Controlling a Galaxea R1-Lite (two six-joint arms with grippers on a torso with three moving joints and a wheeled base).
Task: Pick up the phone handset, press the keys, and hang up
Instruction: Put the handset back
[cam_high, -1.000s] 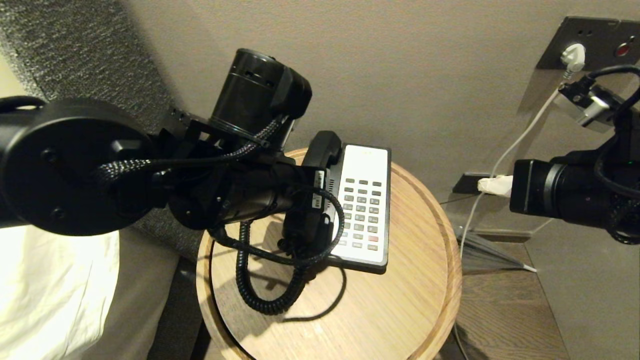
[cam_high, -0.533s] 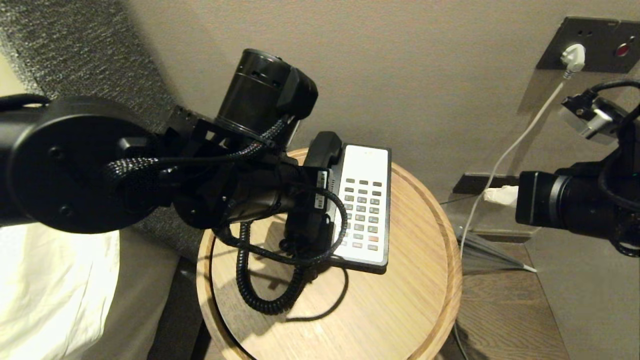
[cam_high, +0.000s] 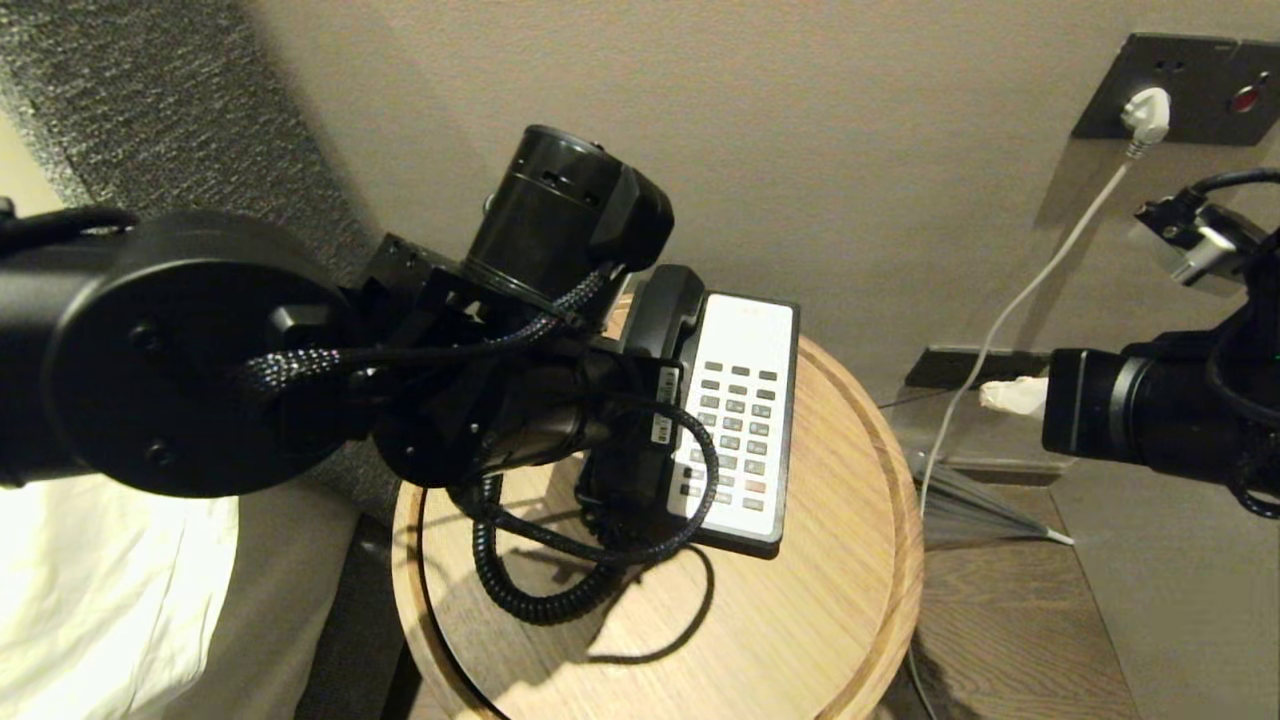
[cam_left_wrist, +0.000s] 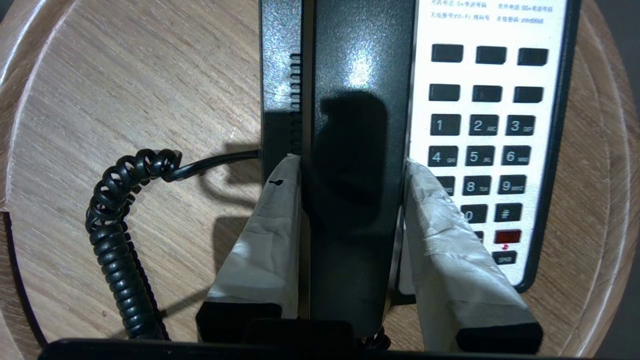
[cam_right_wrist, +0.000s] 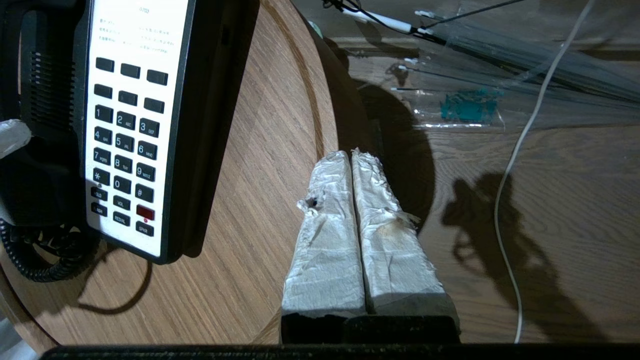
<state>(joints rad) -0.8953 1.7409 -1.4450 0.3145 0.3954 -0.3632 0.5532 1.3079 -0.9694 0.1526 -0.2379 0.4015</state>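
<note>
Left wrist view: the left tool (cam_left_wrist: 352, 175) straddles the phone handset (cam_left_wrist: 357, 125), one taped finger (cam_left_wrist: 272, 230) against each long side, clenched on it across its width.
Grip point: toward the cord end of the handset, with most of the black bar running on ahead of the fingers.
Long axis of the handset: in line with the left tool's reach and parallel to the long side of the phone base (cam_left_wrist: 492, 125); the fingers close across it, not along it.
Seating: the handset lies in its cradle channel on the base, just beside the keypad (cam_left_wrist: 480, 150); whether it has cleared the cradle I cannot tell.
Cord: the coiled cord (cam_left_wrist: 117, 240) loops out on the side away from the keys and lies on the table (cam_left_wrist: 125, 85).
Head view: the left tool (cam_high: 625, 470) is hidden under its own arm at the near end of the handset (cam_high: 665, 310), whose far rounded end shows above the base (cam_high: 745, 410).
Right tool: in the right wrist view the right tool (cam_right_wrist: 351, 157) is pressed shut and empty, its tips over the table (cam_right_wrist: 260, 150) edge, off the key side of the base (cam_right_wrist: 132, 125).
Nearer arm: judged from this, the left carries the handset, the right is the one free for the keys (cam_right_wrist: 122, 145), which lie across from it with bare wood between.
Next move, as a judgement: lift along the cradle's normal, keeping the bar level so neither end catches.
</note>
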